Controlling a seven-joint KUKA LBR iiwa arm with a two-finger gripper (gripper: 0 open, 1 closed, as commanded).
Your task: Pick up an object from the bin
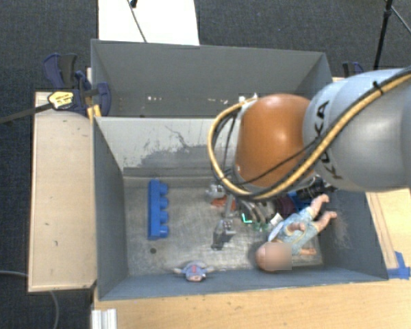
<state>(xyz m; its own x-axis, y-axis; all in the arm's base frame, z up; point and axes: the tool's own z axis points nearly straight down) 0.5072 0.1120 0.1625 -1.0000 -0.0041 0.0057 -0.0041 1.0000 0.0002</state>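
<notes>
1. The fingers point down at the bare grey floor close to the middle of the bin. They show as one dark, narrow shape, and I cannot tell whether they are apart or together.
2. Just beside them, at about 2 o'clock, a small heap of loose bits lies half under the wrist. It has something green, something dark blue and a reddish piece, too jumbled to name.
3. At about 4 o'clock from the fingers lies a baby doll in pale blue clothes. Its bare head is toward the bin's near wall and one arm is flung out toward 3 o'clock. It is near the fingers but apart from them.
4. At about 7 o'clock, close to the near wall, sits a small round toy, bluish with a pink touch.
5. At 9 o'clock, well apart, a blue block with a lumpy edge lies flat on the floor.
6. Above the fingers sits the orange cover on the wrist, looped by yellow and black cables.
7. The grey arm reaches in from 3 o'clock.
</notes>
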